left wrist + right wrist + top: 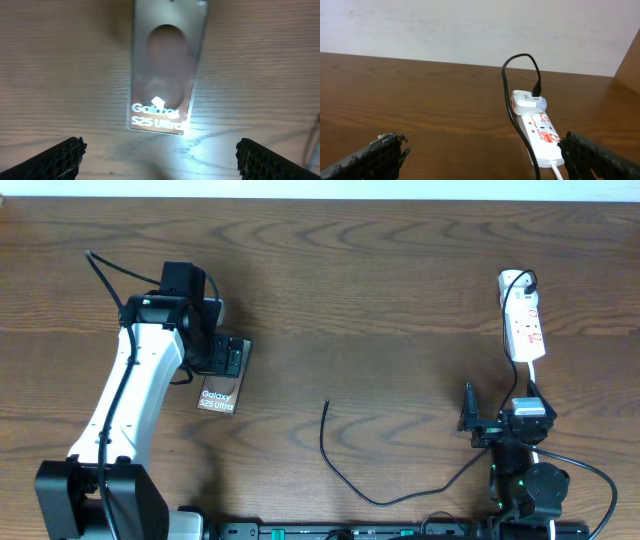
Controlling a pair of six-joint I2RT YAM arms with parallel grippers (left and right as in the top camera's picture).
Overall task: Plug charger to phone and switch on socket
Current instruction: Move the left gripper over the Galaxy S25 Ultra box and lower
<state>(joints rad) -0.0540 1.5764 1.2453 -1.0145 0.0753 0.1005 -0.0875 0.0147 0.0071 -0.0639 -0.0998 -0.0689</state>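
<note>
The phone (218, 390) lies flat left of centre, its "Galaxy" lettering showing; it also shows in the left wrist view (165, 70). My left gripper (213, 352) hangs over the phone's far end, open and empty (160, 157). The charger (345, 465) curls across the table's middle front, its plug tip free near the centre. The socket (523, 318) lies at the far right with a white adapter plugged in; it also shows in the right wrist view (540, 132). My right gripper (490, 420) rests near the front, short of the socket, open and empty (482, 152).
A white cord (533, 375) runs from the socket toward the right arm's base. Thicker black robot cables (590, 470) loop at the front right. A pale wall (470, 25) stands behind the table's far edge.
</note>
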